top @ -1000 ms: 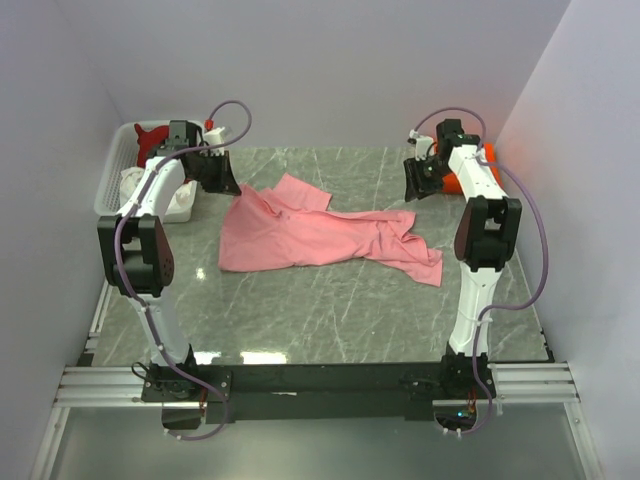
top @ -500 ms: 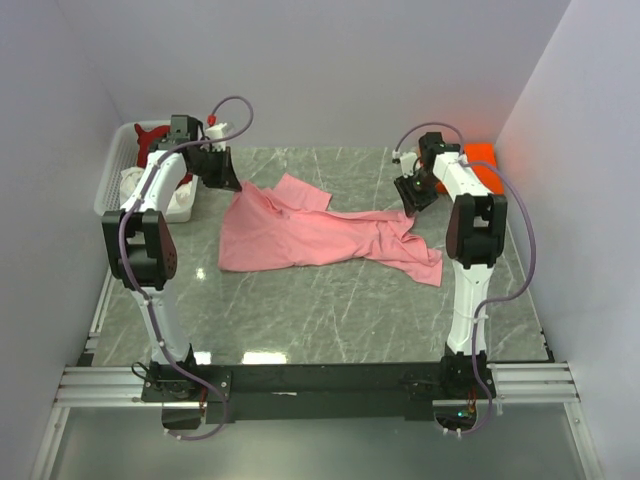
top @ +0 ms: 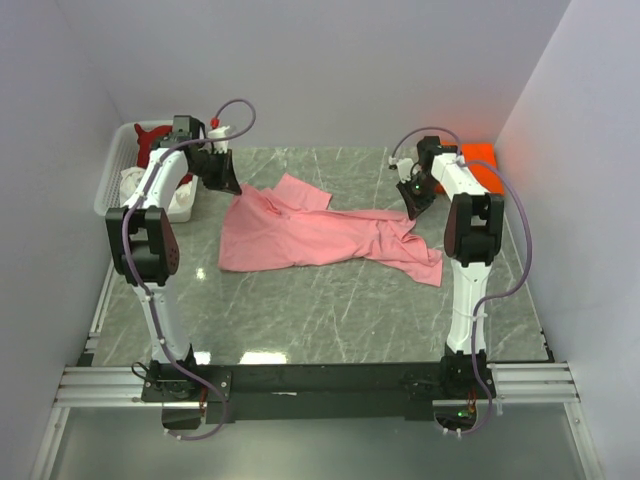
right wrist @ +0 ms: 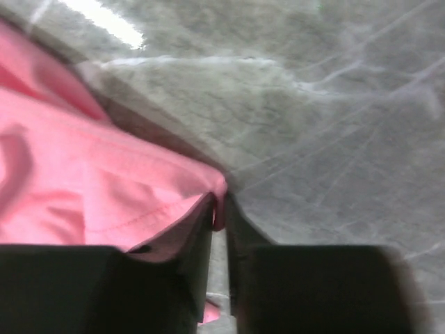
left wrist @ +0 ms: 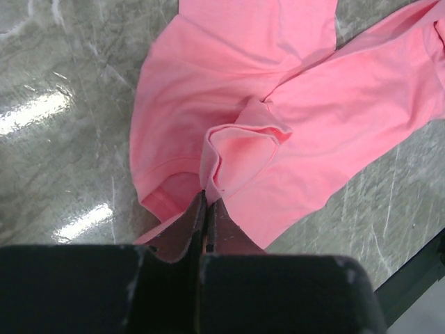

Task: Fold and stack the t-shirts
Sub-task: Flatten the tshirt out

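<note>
Clearly rumpled, the light pink t-shirt (top: 320,238) lies on the marble table (top: 330,310) just right of the white lattice basket (top: 108,185). It stretches away from the basket as a long wrinkled band. The left gripper (top: 228,186) pinches the corner nearest the basket, its fingers closed tight on a raised fold. The right gripper (top: 412,208), at the end farthest from the basket, nips the hem between narrow fingers. A dark red t-shirt (top: 150,140) and a white t-shirt (top: 135,185) lie inside the basket.

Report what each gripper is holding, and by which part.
Both hold the pink t-shirt: the left gripper pinches a bunched fold at its far left corner, and the right gripper pinches the edge at its far right corner.
</note>
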Tool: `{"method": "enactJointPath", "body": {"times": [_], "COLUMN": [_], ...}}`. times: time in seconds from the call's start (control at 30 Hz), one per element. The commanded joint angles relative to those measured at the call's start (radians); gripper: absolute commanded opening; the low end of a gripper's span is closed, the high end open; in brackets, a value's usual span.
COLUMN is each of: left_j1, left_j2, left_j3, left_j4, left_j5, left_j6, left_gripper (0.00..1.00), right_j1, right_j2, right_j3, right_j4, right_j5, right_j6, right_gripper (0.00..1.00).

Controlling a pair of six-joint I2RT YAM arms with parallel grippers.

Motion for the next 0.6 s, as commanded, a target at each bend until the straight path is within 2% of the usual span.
{"method": "enactJointPath", "body": {"times": [0.0,0.13,0.17,0.27,0.37,0.57], "left_j1": [0.001,0.001,0.001,0.033,0.045,0.084], "left_j2": [0.006,0.003,-0.011,-0.057,-0.143,-0.348], "left_j3": [0.063,0.112,0.152,0.186,0.165,0.069], "left_j4": [0.004,0.005,0.011,0.052,0.138,0.292], "left_j5": [0.032,0.03,0.021,-0.008,-0.043,-0.057], "left_j6": [0.013,0.023,0.029,0.033,0.04,0.034], "left_gripper": [0.01,0.01,0.01,0.0,0.0,0.0], "right_j1": [-0.005,-0.022,-0.024,-0.058,-0.064,-0.079], "right_j2": [0.012,-0.066,-0.162,-0.27,-0.432,-0.653], "right_j3": [0.056,0.027,0.012,-0.001,0.009,-0.02], "right_j4": [-0.08,-0.081,-0.039,0.014,0.041,0.125], "right_j5": [-0.057,-0.043,-0.035,-0.028,-0.02,-0.006], "right_j6": [-0.037,-0.042,-0.03,-0.001,0.025,0.076], "right_gripper": [0.01,0.0,0.0,0.0,0.0,0.0]}}
